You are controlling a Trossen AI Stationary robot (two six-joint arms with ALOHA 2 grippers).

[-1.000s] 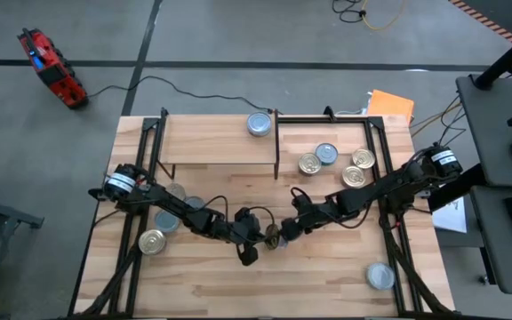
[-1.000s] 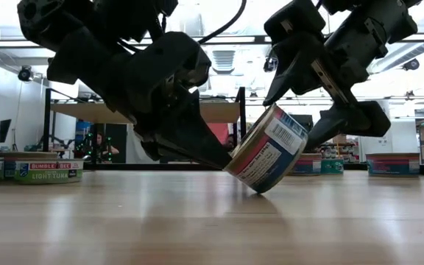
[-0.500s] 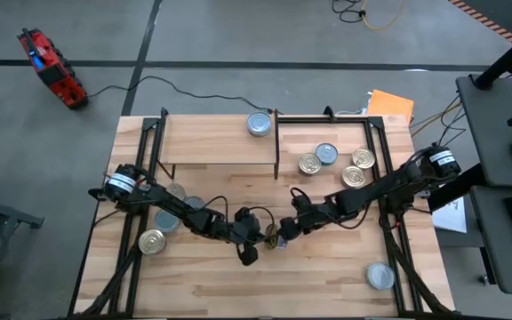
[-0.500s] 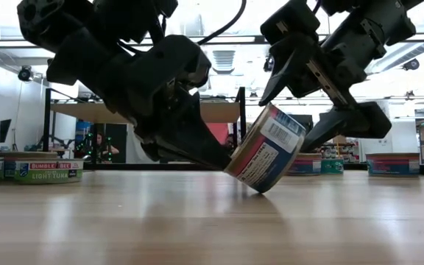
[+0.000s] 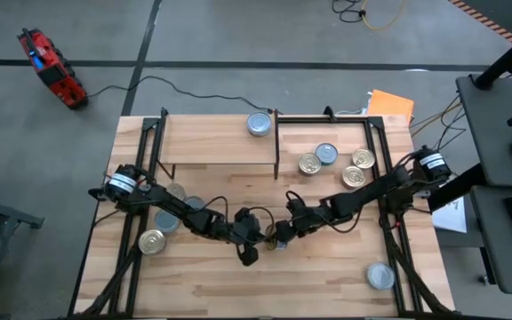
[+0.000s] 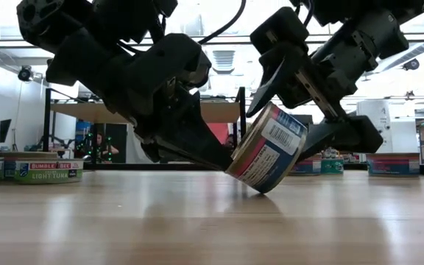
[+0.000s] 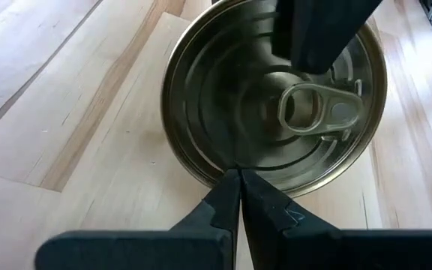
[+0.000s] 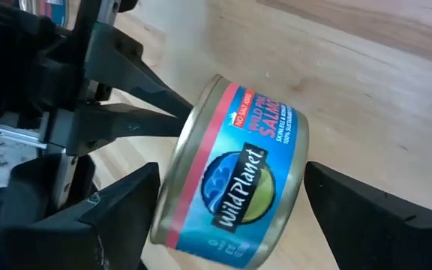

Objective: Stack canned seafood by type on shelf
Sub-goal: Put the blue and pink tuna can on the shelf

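Note:
One tin (image 6: 267,151) with a blue and pink label stands tilted near the table's middle (image 5: 280,236). Its pull-tab lid (image 7: 276,90) faces my left gripper (image 7: 236,176), which is shut and low at the lid's lower rim. My right gripper (image 8: 231,202) is open around the tin's labelled wall (image 8: 238,180), one finger on each side. The shelf (image 5: 212,142) stands at the far side, and a silver-lidded tin (image 5: 259,124) rests on its board. My left gripper has its shut fingertips (image 6: 223,163) wedged under the lid's lower rim (image 7: 227,166), slanting down from the table's left. The tin leans tilted on them, its bottom edge (image 6: 260,188) on the tabletop. My right gripper stands very near the tin's wall; whether its fingers (image 8: 126,199) touch, I cannot tell.
Several tins (image 5: 332,164) sit to the right of the shelf. More tins (image 5: 163,222) lie under my left arm at the table's left. A silver-lidded tin (image 5: 380,276) sits at the near right corner. A black frame (image 5: 276,142) edges the shelf.
My right gripper has moved toward the table's left and slightly down, coming closer around the tilted tin. The tin and my left gripper have stayed as they were.

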